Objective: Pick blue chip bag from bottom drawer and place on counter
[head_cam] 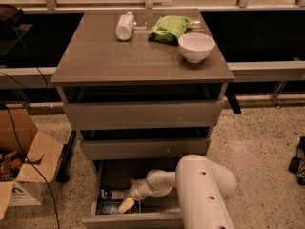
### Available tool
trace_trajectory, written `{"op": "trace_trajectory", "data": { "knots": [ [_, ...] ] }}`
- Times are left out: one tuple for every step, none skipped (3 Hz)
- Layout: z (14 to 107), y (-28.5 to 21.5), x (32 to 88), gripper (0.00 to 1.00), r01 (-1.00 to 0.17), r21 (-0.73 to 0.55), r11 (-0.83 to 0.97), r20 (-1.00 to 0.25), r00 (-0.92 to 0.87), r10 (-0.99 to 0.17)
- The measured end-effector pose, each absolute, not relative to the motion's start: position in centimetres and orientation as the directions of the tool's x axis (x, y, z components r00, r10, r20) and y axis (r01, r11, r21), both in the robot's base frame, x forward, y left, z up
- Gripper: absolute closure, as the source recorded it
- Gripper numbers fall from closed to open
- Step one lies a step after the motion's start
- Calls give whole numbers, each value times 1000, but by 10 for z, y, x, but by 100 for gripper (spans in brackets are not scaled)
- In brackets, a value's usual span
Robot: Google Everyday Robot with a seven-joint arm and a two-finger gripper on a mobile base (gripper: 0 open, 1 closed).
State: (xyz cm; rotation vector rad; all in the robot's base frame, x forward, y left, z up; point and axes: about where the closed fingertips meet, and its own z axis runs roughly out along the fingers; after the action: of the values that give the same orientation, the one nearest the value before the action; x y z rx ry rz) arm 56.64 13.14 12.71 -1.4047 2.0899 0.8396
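**Three things on the far half of your surface**

Your surface (124, 63) is the grey-brown top slab of the drawer cabinet, and it carries three things, all toward its far edge. A pale bottle (125, 26) lies on its side at about 11 o'clock. A bright green bag (170, 27) lies between 12 and 1 o'clock, near the bottle. A white bowl (196, 46) stands upright at 2 o'clock, just beside the bag; you cannot tell whether they touch. Your tool (126, 205) is off the surface, low at 6 o'clock inside the open bottom drawer (114, 175), over the blue chip bag (109, 203).
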Motion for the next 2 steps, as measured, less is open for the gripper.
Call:
{"op": "trace_trajectory", "data": {
  "knots": [
    [109, 137, 562, 0, -949, 202, 242, -681, -314, -662],
    [107, 140, 558, 27, -963, 152, 221, -681, -264, -683]
  ]
}}
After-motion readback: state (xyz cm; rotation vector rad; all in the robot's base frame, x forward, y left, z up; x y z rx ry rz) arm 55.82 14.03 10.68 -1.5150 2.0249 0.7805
